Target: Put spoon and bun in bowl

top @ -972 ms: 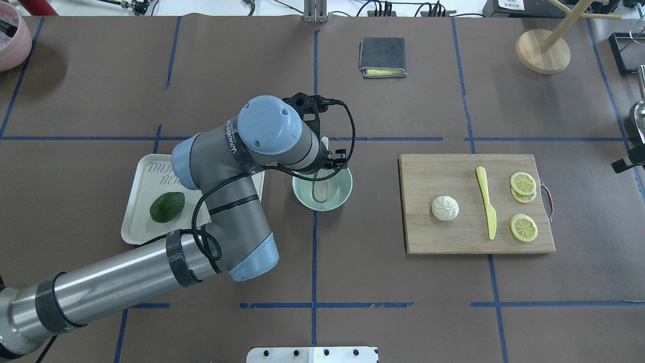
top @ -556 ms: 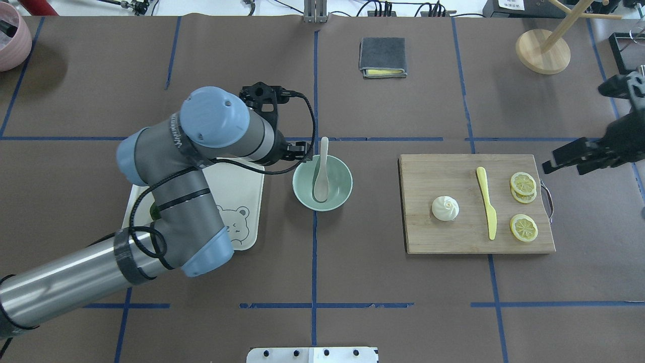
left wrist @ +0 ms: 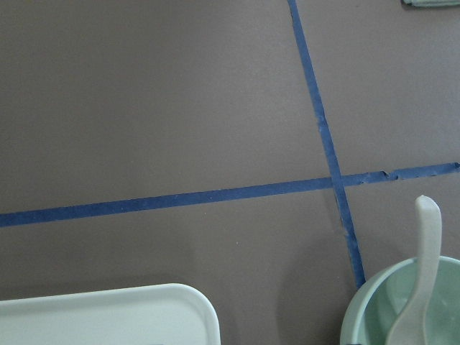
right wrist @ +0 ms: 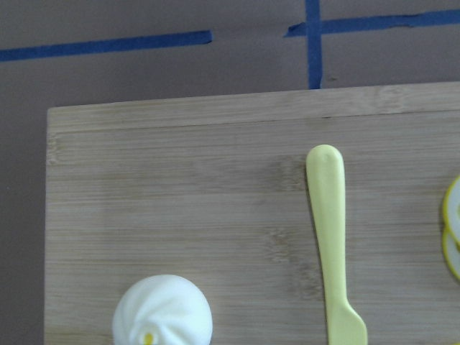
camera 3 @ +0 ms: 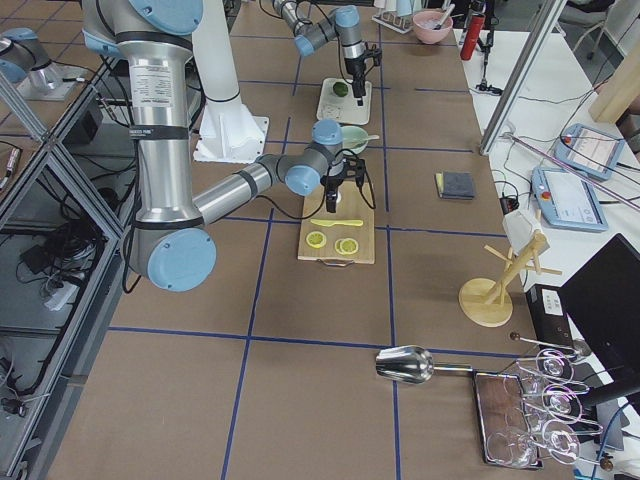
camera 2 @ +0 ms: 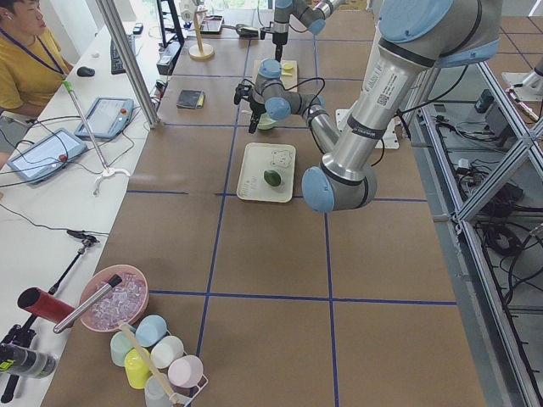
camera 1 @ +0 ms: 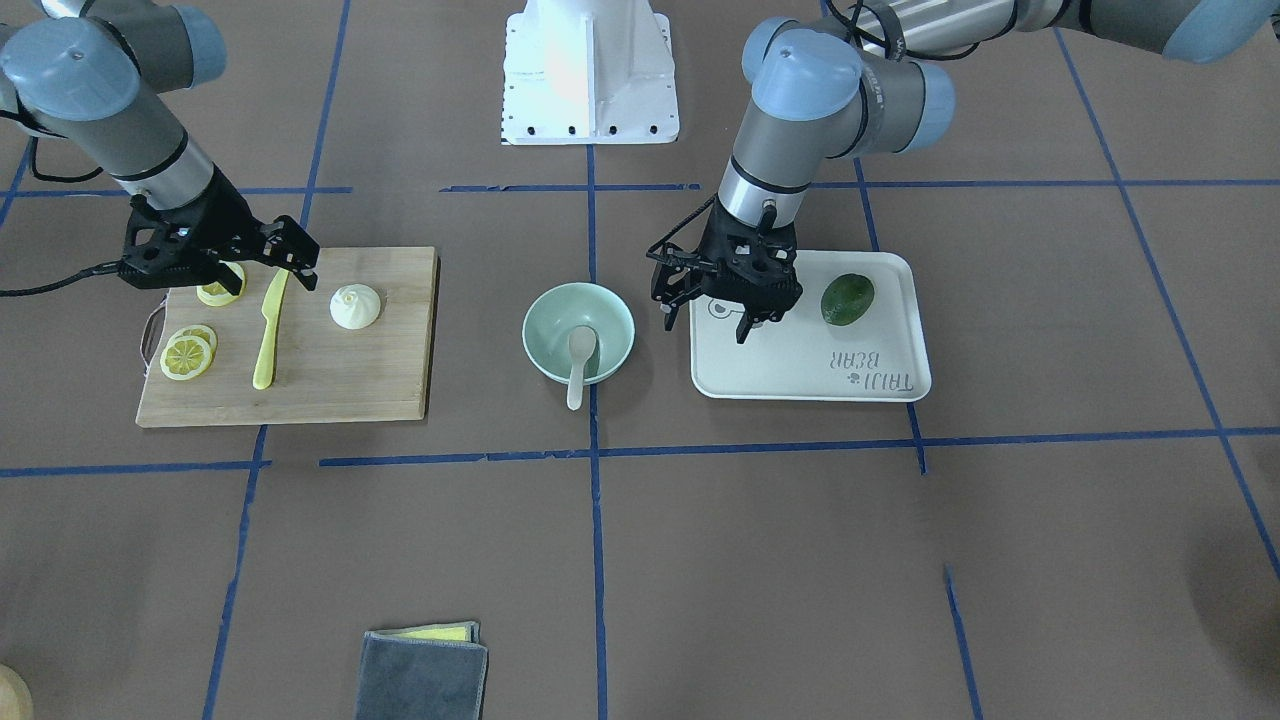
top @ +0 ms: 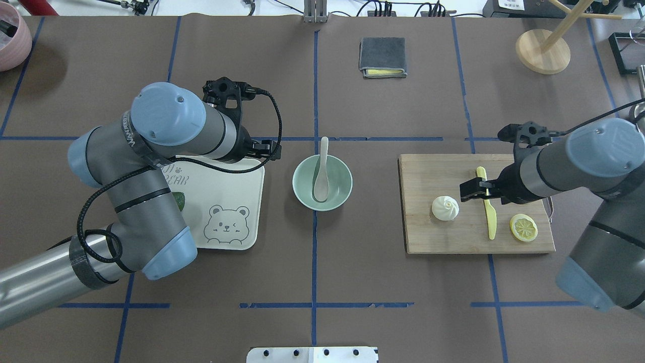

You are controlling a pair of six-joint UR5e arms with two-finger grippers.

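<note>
The pale spoon (top: 321,171) lies in the mint-green bowl (top: 302,197), its handle sticking out over the far rim; both also show in the front view, spoon (camera 1: 580,352) and bowl (camera 1: 545,308). The cream bun (top: 445,207) sits on the wooden board, also in the right wrist view (right wrist: 163,315). My left gripper (camera 1: 705,325) is open and empty over the tray's edge, beside the bowl. My right gripper (camera 1: 262,272) is open and empty above the board, over the knife handle, just beside the bun (camera 1: 355,306).
A white bear-print tray (top: 237,237) holds a dark green fruit (camera 1: 848,299). The cutting board (top: 428,237) carries a yellow knife (top: 491,222) and lemon slices (top: 523,227). A grey cloth (top: 382,57) and a wooden stand (top: 542,50) are at the far side.
My left arm has moved left, away from the bowl, leaving the spoon in it. My right arm has come in from the right to above the board near the bun.
</note>
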